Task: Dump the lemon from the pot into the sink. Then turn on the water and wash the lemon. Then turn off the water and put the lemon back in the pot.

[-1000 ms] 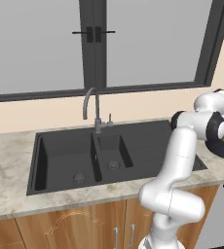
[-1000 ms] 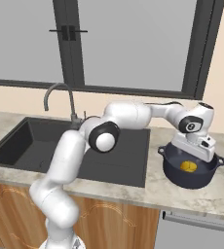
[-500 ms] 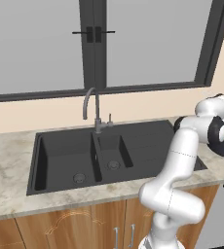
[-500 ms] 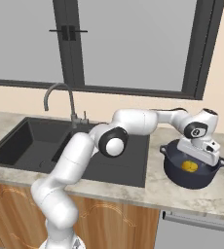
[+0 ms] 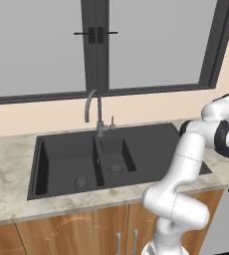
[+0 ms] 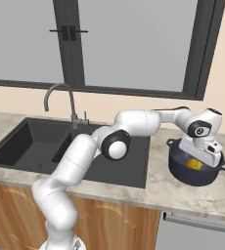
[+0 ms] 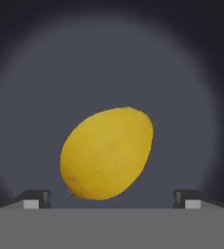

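Fingers (image 7: 112, 202) spread wide, low inside the pot (image 6: 195, 172), apparently just above the lemon (image 7: 106, 153).

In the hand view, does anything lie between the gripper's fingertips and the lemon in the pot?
Nothing: in the hand view, the open gripper looks straight down at the lemon, with bare pot floor around it.

There is one lemon (image 7: 107, 154) ahead of the fingertips (image 7: 33, 198), one pot (image 6: 195, 168), one faucet (image 5: 95, 112) and one two-basin sink (image 5: 66, 162).
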